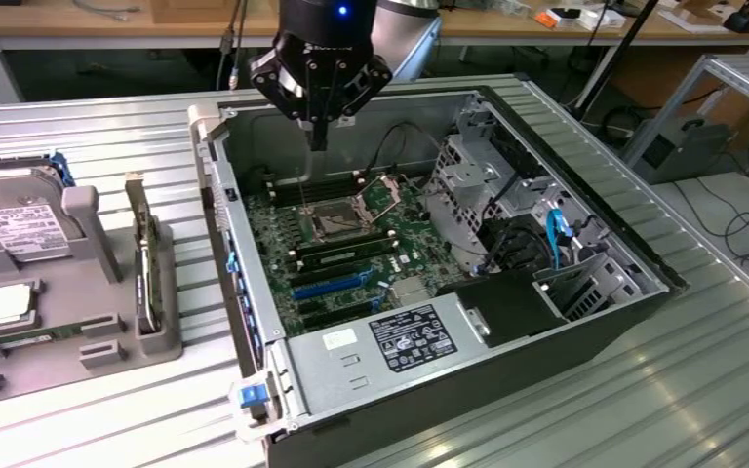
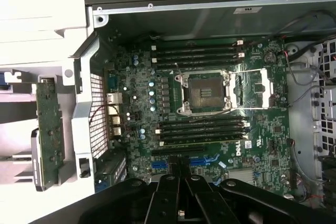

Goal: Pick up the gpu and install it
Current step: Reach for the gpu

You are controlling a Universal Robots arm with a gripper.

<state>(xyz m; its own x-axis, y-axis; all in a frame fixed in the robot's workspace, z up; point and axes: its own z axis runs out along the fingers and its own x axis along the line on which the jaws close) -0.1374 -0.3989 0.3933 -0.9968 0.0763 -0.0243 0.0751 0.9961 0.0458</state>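
Observation:
The gpu stands on its edge in a slot of the grey holder, at the exterior view's left, outside the computer case. The wrist view shows the gpu as a thin dark-green card with a silver bracket at one end. My gripper hangs above the far part of the open case, over the motherboard, well away from the gpu. Its fingers are pressed together and hold nothing.
On the grey holder also rest a silver hard drive and a small square processor chip. Inside the case are an open CPU socket, memory slots, blue card slots, a drive cage and cables.

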